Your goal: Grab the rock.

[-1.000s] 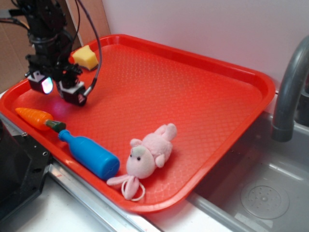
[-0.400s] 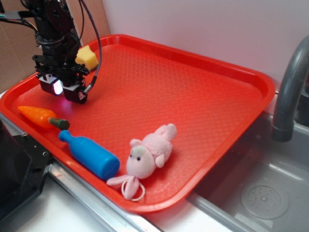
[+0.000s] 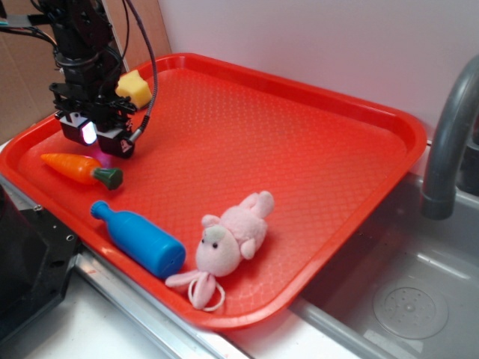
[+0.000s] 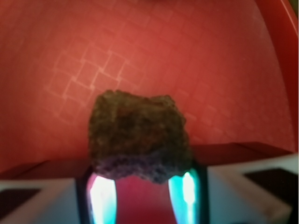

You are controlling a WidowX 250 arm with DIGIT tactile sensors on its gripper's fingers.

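Wrist view: the tool [image 4: 142,186] pinches the rock [image 4: 138,135] above the red tray [image 4: 187,56]; no writing readable.

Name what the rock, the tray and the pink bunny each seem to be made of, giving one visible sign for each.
Rock: looks like rough stone or a porous imitation; dark brown-grey, lumpy, matte surface. Tray: probably moulded plastic; uniform red, embossed grid texture, smooth raised rim. Pink bunny: plush fabric, likely stuffed; fuzzy surface, soft rounded limbs.
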